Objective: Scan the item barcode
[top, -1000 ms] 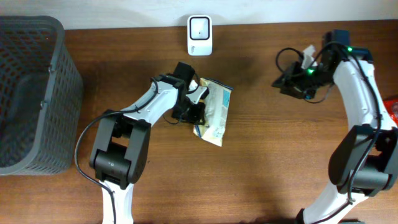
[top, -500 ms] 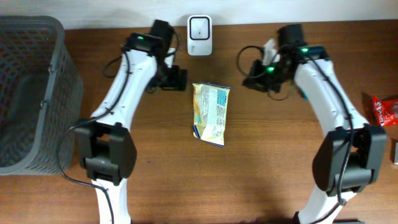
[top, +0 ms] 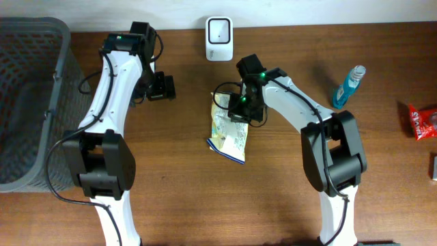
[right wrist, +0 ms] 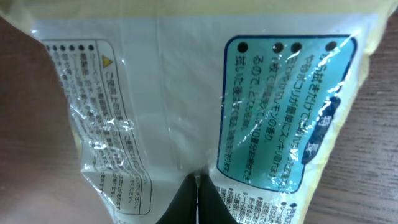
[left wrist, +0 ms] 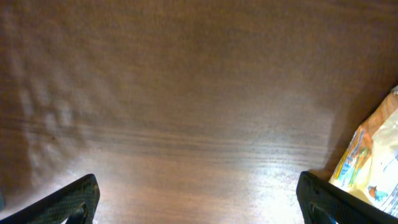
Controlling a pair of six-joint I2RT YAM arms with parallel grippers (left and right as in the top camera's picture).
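- A dark grey mesh basket [top: 75, 116] stands at the wooden table's [top: 287, 198] left end.
- A blue bottle [top: 345, 87] is right of centre.
- A red wrapper [top: 425, 121] lies at the right edge.

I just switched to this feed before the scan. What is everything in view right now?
cleaning wipes packet: one, yellow and white with a teal panel, table centre
scanner: one, white, back edge, centre
basket: one, dark grey, far left
bottle: one, blue, right of the packet
red packet: one, red, right edge, cut off
table: one, brown wood
left claw: one, black, open over bare table
right claw: one, black, shut on the cleaning wipes packet's end nearest the scanner
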